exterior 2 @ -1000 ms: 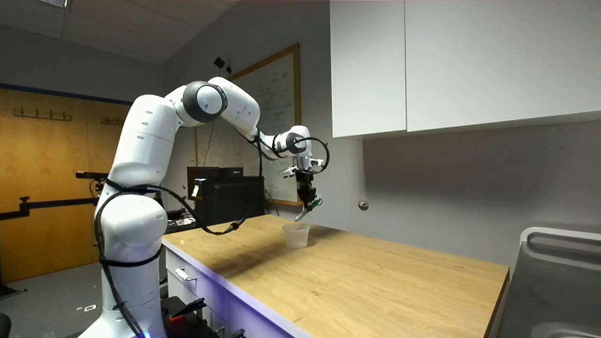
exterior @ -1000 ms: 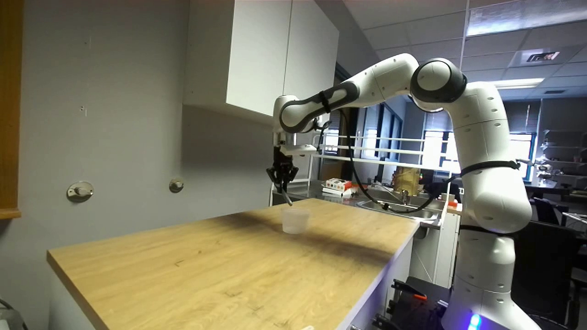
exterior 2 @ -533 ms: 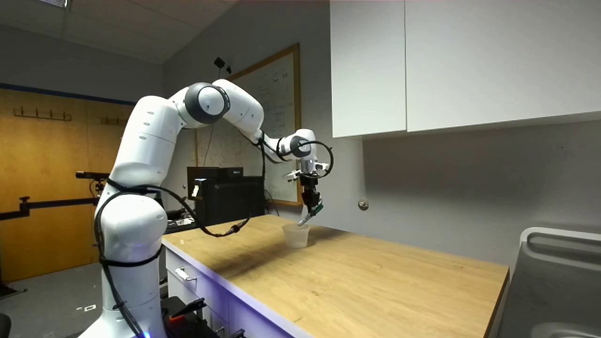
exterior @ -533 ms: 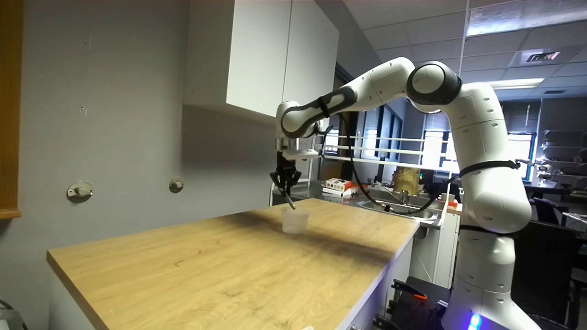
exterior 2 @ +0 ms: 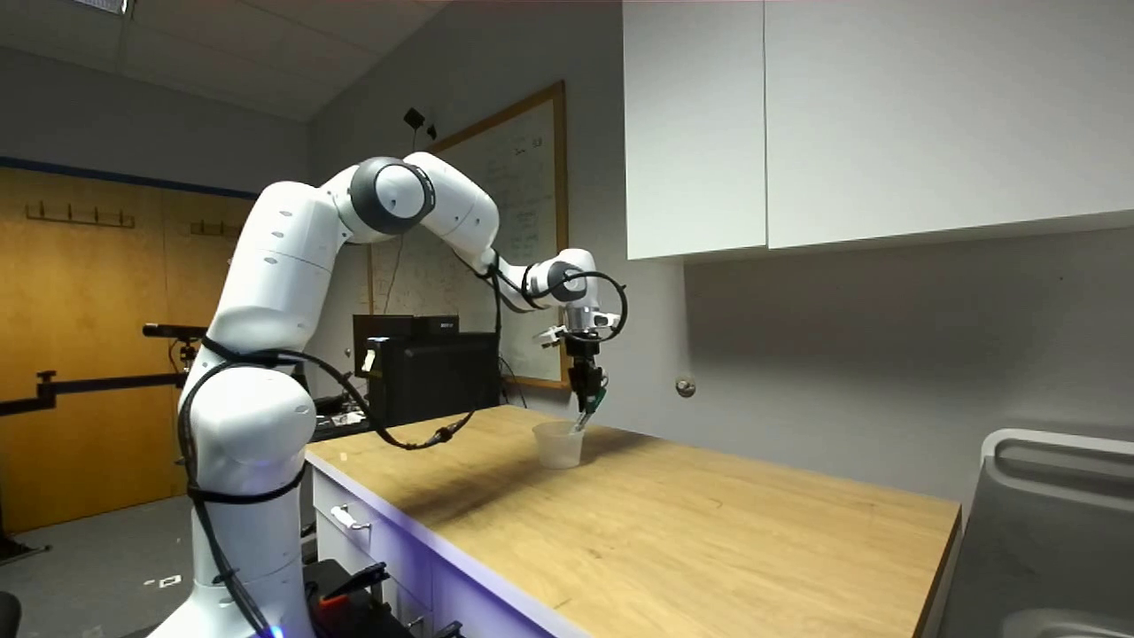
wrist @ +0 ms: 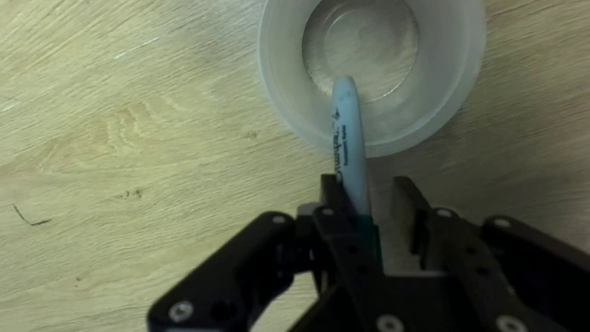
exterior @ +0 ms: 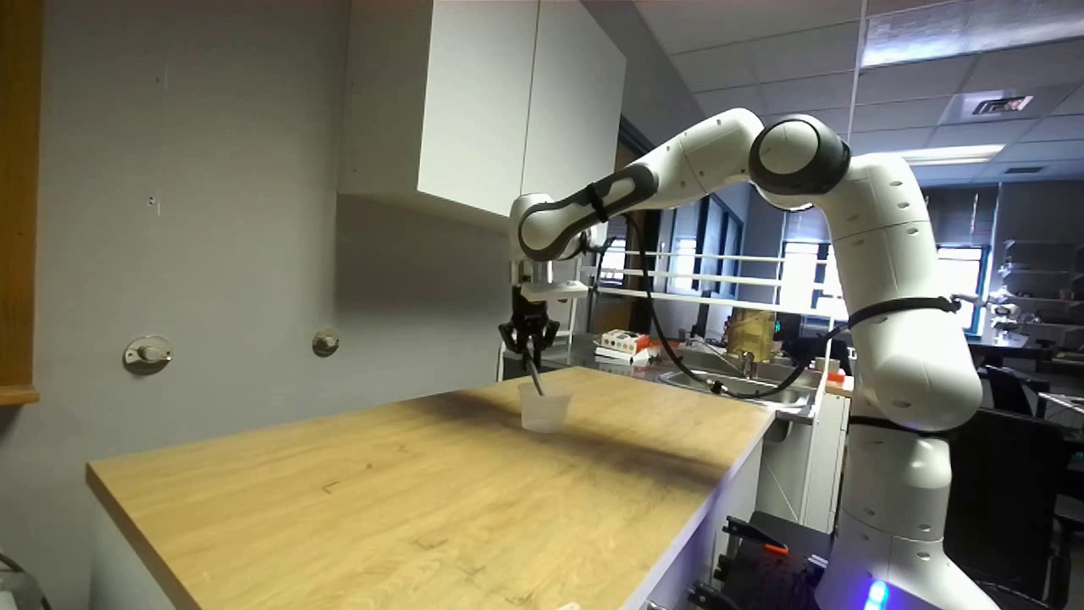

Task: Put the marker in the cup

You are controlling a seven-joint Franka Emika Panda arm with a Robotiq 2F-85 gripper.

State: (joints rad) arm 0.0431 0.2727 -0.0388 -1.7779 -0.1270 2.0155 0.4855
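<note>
The marker [wrist: 350, 138] has a pale grey barrel with dark lettering and a dark green cap end. The cup [wrist: 442, 92] is translucent whitish plastic and stands upright on the wooden counter. My gripper [wrist: 365, 180] is open above and beside the cup. The marker lies against one finger, with a gap to the other finger. Its lower end is over the cup's mouth. In both exterior views the marker [exterior: 535, 379] [exterior 2: 581, 421] slants down to the cup's [exterior: 544, 415] [exterior 2: 558, 450] rim, below the gripper [exterior: 529, 352] [exterior 2: 588, 403]. The cap end is partly hidden by the finger.
The wooden counter [exterior: 381, 483] runs along a grey wall. A white wall cabinet [exterior: 483, 102] hangs above the side of it away from the arm's base. A sink [exterior: 788, 395] and a small red-and-white box [exterior: 625, 341] are beyond the counter's end.
The gripper has come down a little toward the cup. The marker has turned steeper, and its lower end has dropped from above the cup to the rim. The cup has not moved.
</note>
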